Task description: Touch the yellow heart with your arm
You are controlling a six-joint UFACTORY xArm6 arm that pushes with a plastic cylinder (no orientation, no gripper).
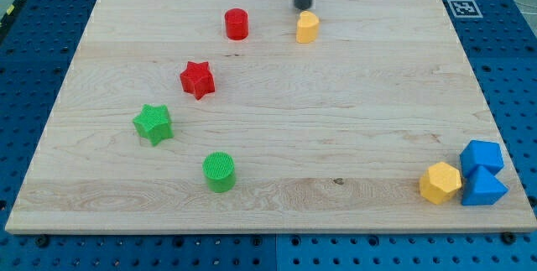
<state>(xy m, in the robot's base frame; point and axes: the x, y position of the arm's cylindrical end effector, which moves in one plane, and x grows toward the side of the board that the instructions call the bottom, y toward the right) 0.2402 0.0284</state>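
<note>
Figure. Single camera view of the counter [277,137], a pale wooden board on a blue perforated base.

The arm carried no claw, so nothing could be said to be open, closed or gripping; it ended in a dark rod, and my tip [303,8] stood near the board's far edge at the view's top. Only the rod's lower part was in frame.

The yellow heart [308,27] lay just at 5 o'clock from my tip, very close to it. Whether the two actually met could not be told from this angle; any gap was slight. The heart appeared upright and undisturbed, with clear board around it.

The other blocks were well apart from this pair. The red cylinder [237,23] sat at 9 o'clock from the heart. The red star [198,80], green star [153,124] and green cylinder [220,171] trailed away toward 7 o'clock in a loose arc. At the board's near right corner, toward 5 o'clock, the yellow hexagon [440,182] touched two blue blocks [482,172], whose shapes were unclear.

Judgement: the rod's placement beside the heart suited the task, since a short slide toward 5 o'clock would secure contact. The task seemed nearly or just complete. The chief risk was pushing the heart onward instead of merely touching it.
</note>
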